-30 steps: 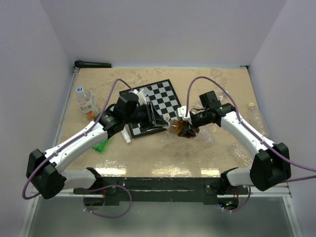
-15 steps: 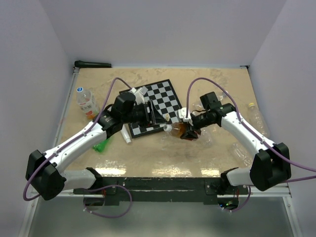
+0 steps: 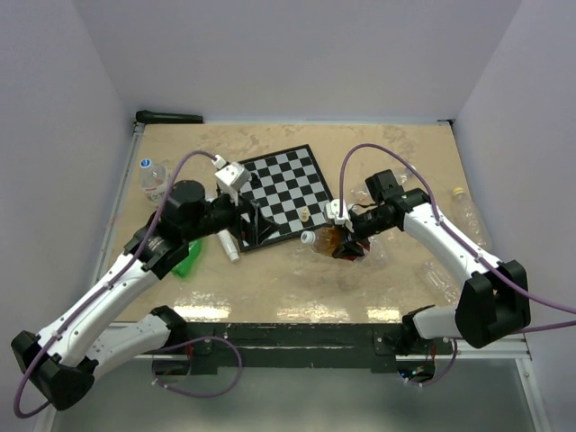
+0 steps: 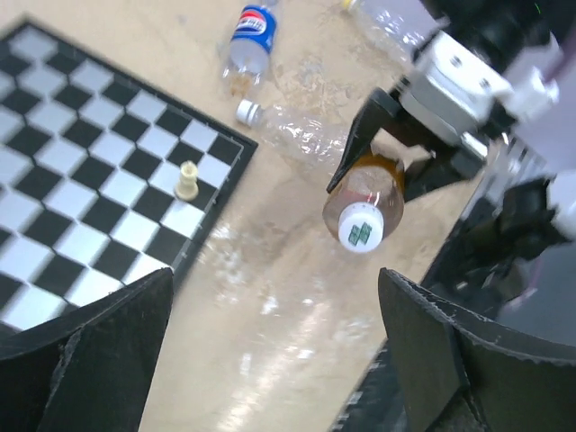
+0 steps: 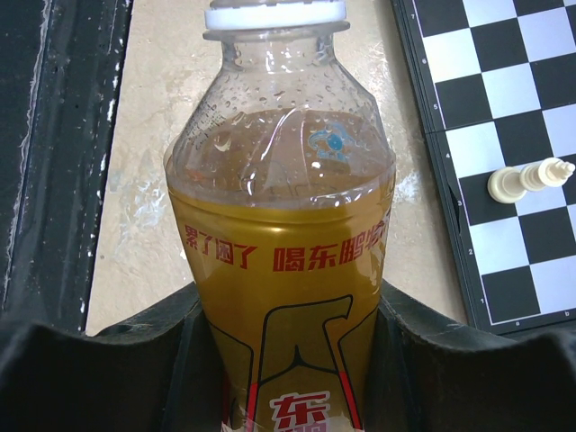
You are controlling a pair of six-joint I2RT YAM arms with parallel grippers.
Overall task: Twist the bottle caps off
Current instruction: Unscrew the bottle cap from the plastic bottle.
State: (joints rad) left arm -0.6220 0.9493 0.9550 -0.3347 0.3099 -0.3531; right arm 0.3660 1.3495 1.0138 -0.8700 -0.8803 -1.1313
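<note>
Because our left claw (image 4: 274, 297) stands spread wide and empty, we judge the unscrewing unfinished: next it must advance, close on the small white ribbed plastic cap (image 4: 360, 231) and twist. That cap sits just ahead, untouched, on the amber-filled clear plastic bottle (image 5: 283, 261) pinched by our right claw (image 3: 346, 238).

The surface (image 3: 396, 153) in front of me is mottled and sandy. A chessboard (image 3: 279, 193) lies askew at its centre. At centre left rests a clear bottle (image 3: 153, 183) with a blue cap (image 3: 144, 164). Lower down are a green item (image 3: 186, 267) and a small white one (image 3: 230, 249), which is just beside the board's lower corner. At the right edge lies a yellow-capped bottle (image 3: 470, 214). My left wrist view shows a Pepsi-labelled bottle (image 4: 248, 45) and a crumpled clear one (image 4: 301, 135), with a white cap (image 4: 246, 111), lying off the board.
</note>
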